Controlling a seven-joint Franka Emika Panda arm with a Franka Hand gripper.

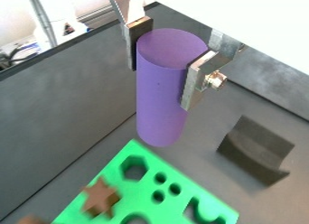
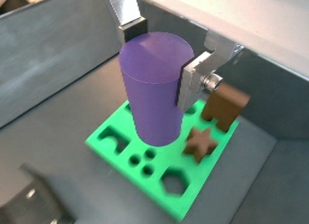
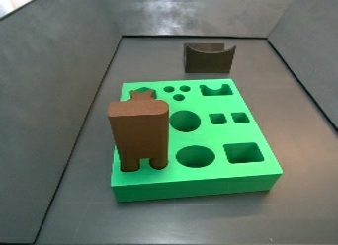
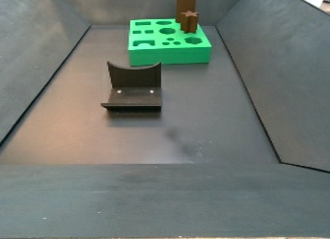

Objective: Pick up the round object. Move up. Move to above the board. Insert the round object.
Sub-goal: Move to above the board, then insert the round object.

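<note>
Clamped between the plates of the gripper point(image 1: 169, 54), the round object point(image 2: 154, 88) is carried high, toward 12 o'clock of the board point(image 3: 258, 168), where a tilted peg could be jammed on a hole rim.

Purple round object point(image 1: 162, 88) upright, clamped in gripper point(image 1: 168, 58), raised above green board point(image 2: 133, 148).

The gripper point(image 1: 169, 54) is holding the round object point(image 1: 164, 88) above the floor. Below, the board point(image 3: 251, 175) is sitting mid-frame in a side view — the arch-legged block point(image 3: 138, 136) standing on its near-left part, the notched block point(image 3: 208, 57) lying behind it.
</note>
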